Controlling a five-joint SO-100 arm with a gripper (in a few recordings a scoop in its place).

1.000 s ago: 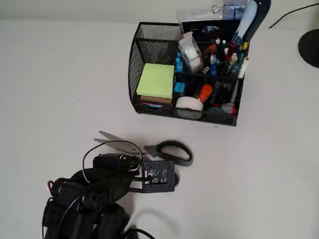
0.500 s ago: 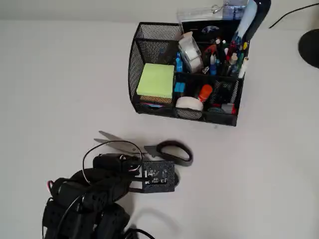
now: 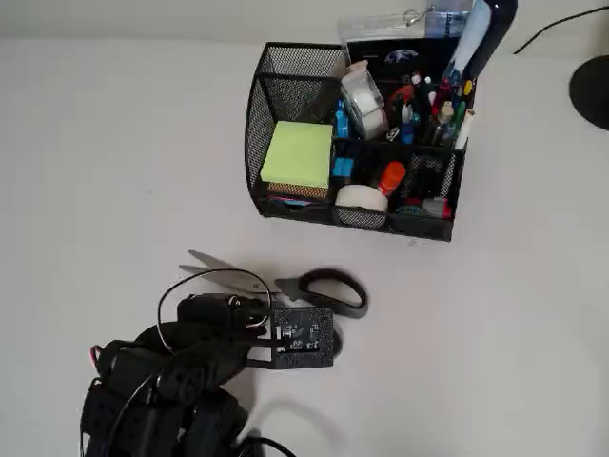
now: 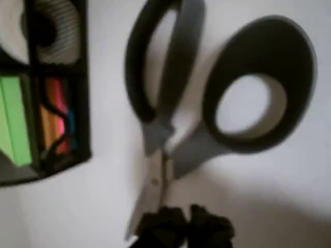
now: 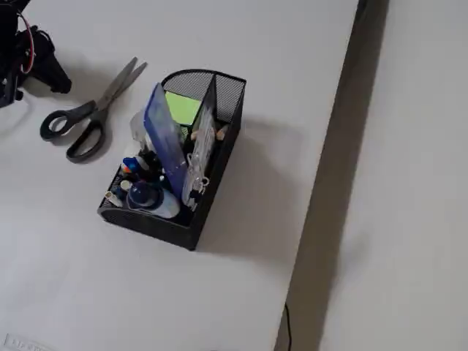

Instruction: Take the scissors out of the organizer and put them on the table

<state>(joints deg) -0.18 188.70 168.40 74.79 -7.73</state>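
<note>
Already flat on the table [image 3: 114,143]: scissors [image 3: 285,283], blades slightly parted, loop handles [image 4: 248,98] toward the right in the overhead view, well apart from the organizer [image 3: 285,205]. Gripper [image 4: 181,227] sits just beside the blades near the pivot; whether its fingers are spread or pressed together cannot be told. Organizer holds green sticky notes [image 3: 298,154], tape roll [image 3: 364,100], crowded pens [image 3: 433,109]. Nothing lies between scissors and organizer.

The off-white table [image 3: 105,143] carries the organizer [image 3: 271,124] at upper centre and the scissors [image 3: 319,286] flat at lower centre.
</note>
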